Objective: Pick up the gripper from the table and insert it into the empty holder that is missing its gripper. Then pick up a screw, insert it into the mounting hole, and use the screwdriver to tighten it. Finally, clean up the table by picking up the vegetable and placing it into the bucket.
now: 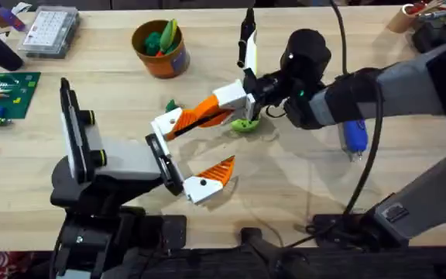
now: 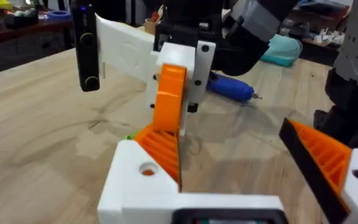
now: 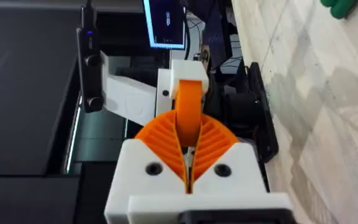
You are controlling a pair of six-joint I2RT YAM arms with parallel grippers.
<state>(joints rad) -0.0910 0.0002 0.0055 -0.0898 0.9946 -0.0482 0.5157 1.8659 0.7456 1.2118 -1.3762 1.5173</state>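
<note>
Right now the right gripper (image 1: 217, 111) reaches in from the right edge of the table (image 1: 300, 178) to about its middle. Its two ribbed pads (image 3: 215, 144) are clamped together on the orange finger tip (image 3: 188, 118). That orange piece lies between the right gripper and the holder (image 1: 167, 124), the white mount on the far side of the left gripper (image 1: 207, 147), and its end meets the holder. I cannot tell whether it is fully seated.

The left gripper comes up from the near-left corner, and its jaws stand wide apart. Its other white mount (image 1: 201, 188) carries a ribbed orange finger (image 1: 220, 168) and hangs nearer the front edge, well clear of the holder. In the left wrist view the holder (image 2: 143, 183) shows a round hole in its top face.

The screwdriver (image 1: 353, 136) lies flat toward the right edge, partly under the right arm, and neither gripper touches it. The vegetable (image 1: 171, 105) sits on the table just beyond the holder. Between it and the far edge stands the bucket (image 1: 165, 62), upright, with green toy pieces already inside. A lime-green disc (image 1: 245, 124) rests on the table directly beneath the right gripper. A clear compartment box (image 1: 49, 31) sits at the far-left corner, and a green circuit board (image 1: 2, 93) lies by the left edge.
</note>
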